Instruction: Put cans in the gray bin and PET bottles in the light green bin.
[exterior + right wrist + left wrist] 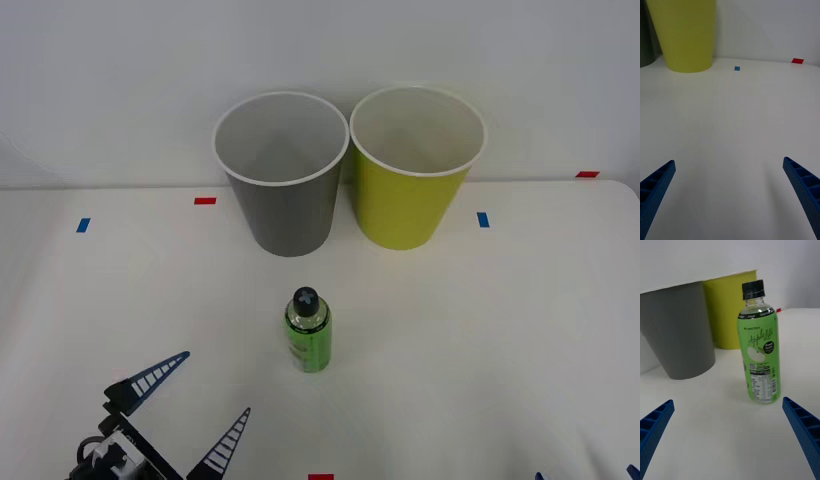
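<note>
Bottle: the PET bottle (307, 330) is seen upright on the white table (520, 330), black cap on, near the table's middle and well apart from both bins.

Bins: the gray bin (283, 170) and the light green bin (415, 165) are set side by side at the back, rims almost touching — gray to the left, green to the right.

Left gripper: the left gripper (185, 400) is held low at the near left, fingers spread wide, nothing between them; in the left wrist view the bottle is lined up ahead but off to one side of the gap.

Right gripper: the right gripper (728, 195) is parked low at the near right, fingers spread, the green bin ahead of it.

Stage: judged as approach — no grasp made yet.

Risk: a tall, narrow bottle could be knocked over if one finger is driven into it off-centre.

Risk: with the rims so close, a release made short could send the bottle into the gray bin.
</note>
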### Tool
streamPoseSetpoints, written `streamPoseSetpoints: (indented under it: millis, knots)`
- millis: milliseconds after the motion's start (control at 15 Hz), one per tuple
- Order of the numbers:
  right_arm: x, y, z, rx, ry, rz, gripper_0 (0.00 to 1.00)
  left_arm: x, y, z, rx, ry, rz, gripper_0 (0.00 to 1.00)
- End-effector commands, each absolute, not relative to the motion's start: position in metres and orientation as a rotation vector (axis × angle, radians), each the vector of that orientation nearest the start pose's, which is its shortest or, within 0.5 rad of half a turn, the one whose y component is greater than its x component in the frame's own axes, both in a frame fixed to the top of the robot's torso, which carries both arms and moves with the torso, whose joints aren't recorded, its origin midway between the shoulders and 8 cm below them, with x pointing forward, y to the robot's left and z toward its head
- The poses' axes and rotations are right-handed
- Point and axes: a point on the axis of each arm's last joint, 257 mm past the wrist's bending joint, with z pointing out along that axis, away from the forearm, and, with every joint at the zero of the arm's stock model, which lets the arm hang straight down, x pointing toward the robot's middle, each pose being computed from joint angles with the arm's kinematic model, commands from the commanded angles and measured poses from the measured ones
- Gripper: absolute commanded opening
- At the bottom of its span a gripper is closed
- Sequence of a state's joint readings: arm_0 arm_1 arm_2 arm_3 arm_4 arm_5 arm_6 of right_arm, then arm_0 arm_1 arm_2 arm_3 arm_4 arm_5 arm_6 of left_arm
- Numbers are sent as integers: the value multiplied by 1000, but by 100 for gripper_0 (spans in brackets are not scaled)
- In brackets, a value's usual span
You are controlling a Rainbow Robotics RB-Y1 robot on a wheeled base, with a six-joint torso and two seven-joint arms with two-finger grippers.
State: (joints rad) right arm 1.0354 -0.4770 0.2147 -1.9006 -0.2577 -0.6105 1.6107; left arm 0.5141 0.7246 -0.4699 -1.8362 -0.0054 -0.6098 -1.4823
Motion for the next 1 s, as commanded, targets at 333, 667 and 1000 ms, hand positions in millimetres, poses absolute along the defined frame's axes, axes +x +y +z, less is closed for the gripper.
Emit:
streamPoseSetpoints:
  millis: [333,667,1000]
  knots:
    - [199,-302,-302,-97,1717,-29,100,319,116,-253,736,1355,-372,100]
    - [199,-302,-302,-97,1717,-29,100,335,91,-251,681,1392,-453,100]
    - [199,-302,-302,-97,1717,-29,100,351,69,-246,671,1395,-450,100]
